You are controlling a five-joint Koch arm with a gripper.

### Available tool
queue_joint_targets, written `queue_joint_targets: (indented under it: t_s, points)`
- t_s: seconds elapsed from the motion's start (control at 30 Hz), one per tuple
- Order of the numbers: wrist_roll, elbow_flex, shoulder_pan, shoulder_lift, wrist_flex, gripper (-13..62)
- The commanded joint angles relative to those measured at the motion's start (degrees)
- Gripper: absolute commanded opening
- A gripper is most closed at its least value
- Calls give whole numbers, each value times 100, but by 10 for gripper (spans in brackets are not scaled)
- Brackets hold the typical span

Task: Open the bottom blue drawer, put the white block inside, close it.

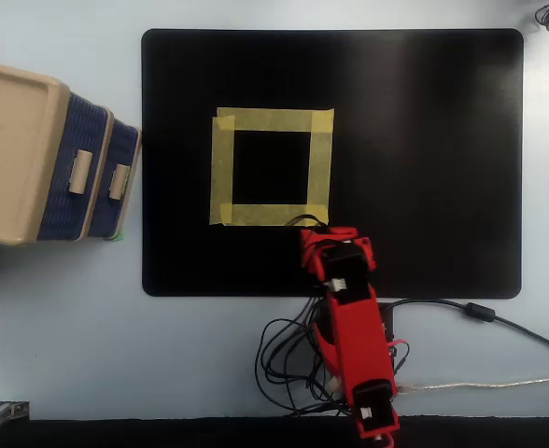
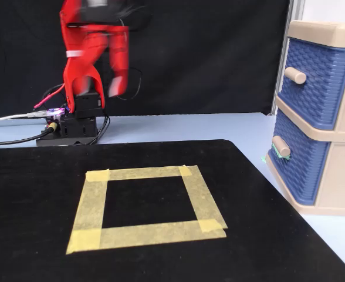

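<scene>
The cream drawer unit stands at the left of the overhead view and at the right of the fixed view. Its bottom blue drawer with a cream knob looks closed, as does the top blue drawer. No white block shows in either view. The red arm is folded back over its base. My gripper hangs blurred above the mat's far edge, and shows near the tape square's corner in the overhead view. I cannot tell how its jaws stand.
A black mat covers the table's middle, with an empty yellow tape square on it. Cables and the arm's base lie behind the mat. A small green bit sits at the drawer unit's foot.
</scene>
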Motion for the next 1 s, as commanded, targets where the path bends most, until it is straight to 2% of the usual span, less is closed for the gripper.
queue_joint_targets:
  t_s: [0.0, 0.13, 0.27, 0.97]
  points:
    - [870, 624, 431, 765, -264, 340]
    - [1406, 3349, 1204, 2127, -1187, 342]
    - [1406, 4772, 1371, 2065, -1327, 346]
    - [1415, 4887, 1371, 2074, -1362, 343]
